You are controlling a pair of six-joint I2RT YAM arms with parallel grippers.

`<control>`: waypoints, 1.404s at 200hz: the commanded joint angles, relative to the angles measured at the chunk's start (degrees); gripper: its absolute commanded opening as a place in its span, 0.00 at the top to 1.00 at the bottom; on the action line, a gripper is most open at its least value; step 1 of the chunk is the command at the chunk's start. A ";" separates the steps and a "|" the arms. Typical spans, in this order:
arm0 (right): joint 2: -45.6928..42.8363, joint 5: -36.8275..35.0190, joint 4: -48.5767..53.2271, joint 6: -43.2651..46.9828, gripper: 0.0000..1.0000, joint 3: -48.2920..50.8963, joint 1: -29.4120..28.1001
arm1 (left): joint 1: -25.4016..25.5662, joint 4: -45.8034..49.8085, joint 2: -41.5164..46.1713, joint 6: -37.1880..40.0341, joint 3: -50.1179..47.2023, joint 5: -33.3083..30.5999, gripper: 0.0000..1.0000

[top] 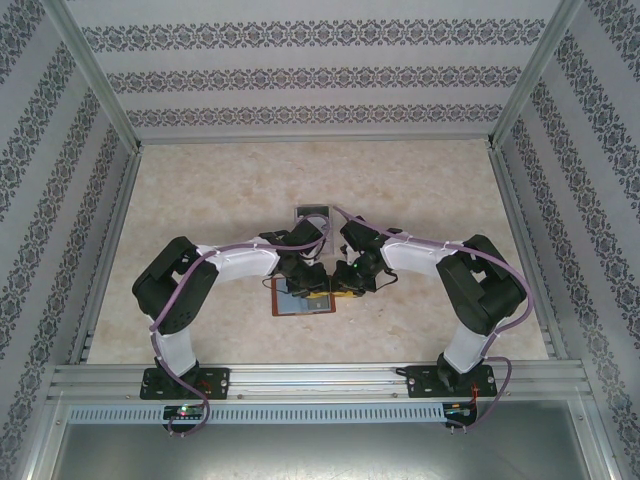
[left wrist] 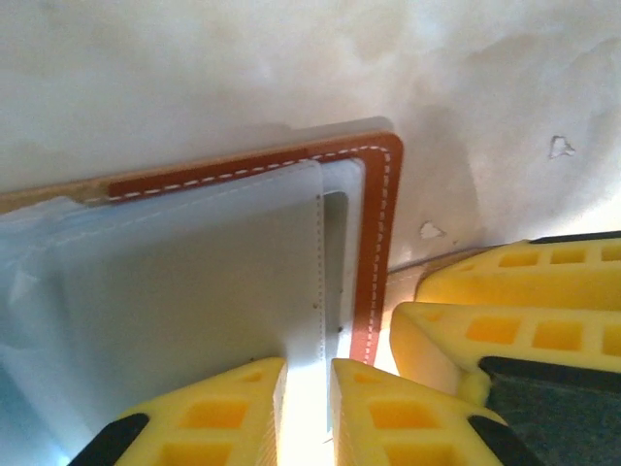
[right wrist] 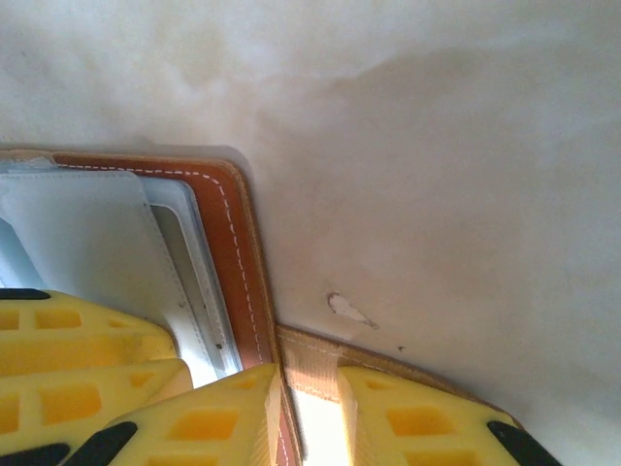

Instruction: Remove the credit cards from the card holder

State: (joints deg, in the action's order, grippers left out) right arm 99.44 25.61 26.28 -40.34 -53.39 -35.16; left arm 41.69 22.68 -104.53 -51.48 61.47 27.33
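The card holder (top: pixel 300 303) is lying open on the table (top: pixel 200 210), and I am judging the credit cards are sitting inside its grey-blue pockets (left wrist: pixel 175 272), so nothing is done yet. The left gripper (left wrist: pixel 308 408) is hovering narrow over a pocket seam. The right gripper (right wrist: pixel 310 417), also narrow, is straddling the brown rim (right wrist: pixel 228 243) just beside it, though I cannot tell if either is pinching, and only outward is the room opening.

The left end effector (top: pixel 306 279) and right end effector (top: pixel 350 279) crowd together over the card holder (top: pixel 300 304); the worktop (top: pixel 200 200) around is open.
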 commanded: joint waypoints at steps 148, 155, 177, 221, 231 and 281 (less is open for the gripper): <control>-0.81 4.92 -3.39 -3.94 0.74 -1.40 -2.39 | 0.77 7.03 5.78 1.57 -1.96 -6.86 1.00; -0.45 5.02 -3.51 -4.04 0.74 -1.75 -2.61 | 0.76 7.07 5.98 1.63 -2.01 -6.81 1.00; 1.03 5.64 -4.51 -4.46 0.74 -2.20 -3.07 | 0.76 7.33 6.17 1.73 -2.06 -6.90 1.00; 2.25 4.48 -4.27 -4.33 0.74 -2.25 -3.16 | 0.76 6.85 6.18 1.41 -1.93 -6.49 1.00; 2.42 4.25 -4.14 -4.23 0.74 -2.26 -3.09 | 0.76 6.85 6.19 1.34 -1.90 -6.59 1.00; 2.74 4.19 -4.43 -4.07 0.74 -1.68 -3.15 | 0.76 10.08 5.47 2.24 -2.04 -9.33 1.00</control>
State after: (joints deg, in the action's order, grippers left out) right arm 100.95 30.11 21.98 -43.81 -54.74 -38.04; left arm 41.69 28.49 -99.90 -50.15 59.75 20.67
